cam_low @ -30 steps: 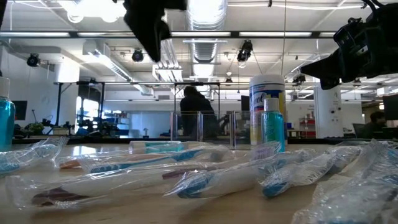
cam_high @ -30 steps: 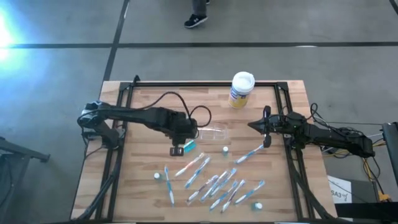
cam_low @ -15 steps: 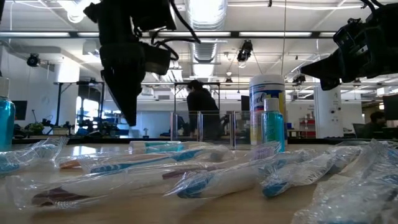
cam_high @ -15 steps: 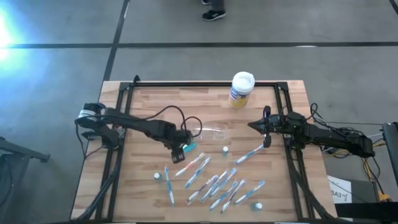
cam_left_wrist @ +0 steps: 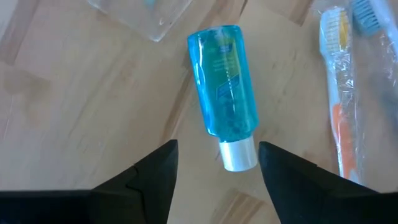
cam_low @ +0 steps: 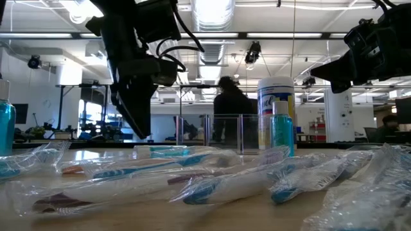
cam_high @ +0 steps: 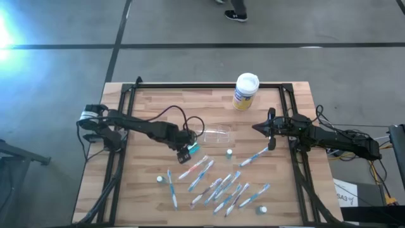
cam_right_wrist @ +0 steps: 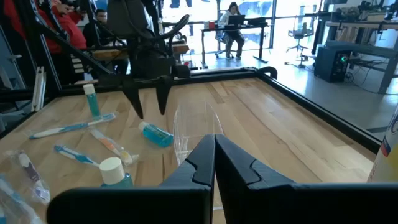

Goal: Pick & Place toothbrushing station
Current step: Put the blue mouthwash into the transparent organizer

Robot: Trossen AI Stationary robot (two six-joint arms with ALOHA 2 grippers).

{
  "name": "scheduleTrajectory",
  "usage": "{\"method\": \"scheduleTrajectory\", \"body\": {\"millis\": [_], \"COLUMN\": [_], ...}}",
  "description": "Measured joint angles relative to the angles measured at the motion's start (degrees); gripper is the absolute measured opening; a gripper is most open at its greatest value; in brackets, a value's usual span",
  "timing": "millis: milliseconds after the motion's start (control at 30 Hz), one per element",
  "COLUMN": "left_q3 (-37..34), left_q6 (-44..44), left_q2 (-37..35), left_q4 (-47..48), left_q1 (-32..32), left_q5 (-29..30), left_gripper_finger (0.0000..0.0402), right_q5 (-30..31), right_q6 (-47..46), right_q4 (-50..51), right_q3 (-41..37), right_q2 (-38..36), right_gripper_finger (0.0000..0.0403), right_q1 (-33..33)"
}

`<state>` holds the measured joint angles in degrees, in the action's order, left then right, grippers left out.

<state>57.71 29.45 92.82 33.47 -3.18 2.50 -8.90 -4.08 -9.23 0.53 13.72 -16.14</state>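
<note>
A small blue bottle (cam_left_wrist: 222, 94) lay flat, its white cap pointing toward the open left claw (cam_left_wrist: 214, 163) poised above it; right claw (cam_right_wrist: 214, 155) closed, empty.

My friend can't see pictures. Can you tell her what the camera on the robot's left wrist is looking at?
A small blue bottle with a white cap lies flat on the wooden table, just ahead of the left gripper, whose two dark fingers are open. A wrapped toothbrush lies beside it, and a corner of the clear holder shows beyond.
</note>
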Motion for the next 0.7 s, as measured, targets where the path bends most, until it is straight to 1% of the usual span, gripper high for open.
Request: {"method": "scheduleTrajectory", "body": {"millis": [233,433,700], "left_q3": [0.0,0.0,0.0], "left_q6": [0.5,0.5,0.5], "left_q2": [0.0,0.0,0.4], "left_q4": [0.0,-0.9,-1.0], "left_q1": [-0.1,-0.5,-1.2], "left_q5": [-1.6,-0.2,-0.2], "left_gripper_finger": [0.0227,0.0227,0.0227], "right_q5": [0.0,0.0,0.0], "right_q6": [0.2,-1.3,0.0], "right_q4": [0.0,0.0,0.0], "right_q3": [0.0,0.0,0.0], "right_q2": [0.0,0.0,0.0], "right_gripper_finger": [0.0008,0.0008,0.0008], "right_q1": [0.0,0.0,-0.1]}}
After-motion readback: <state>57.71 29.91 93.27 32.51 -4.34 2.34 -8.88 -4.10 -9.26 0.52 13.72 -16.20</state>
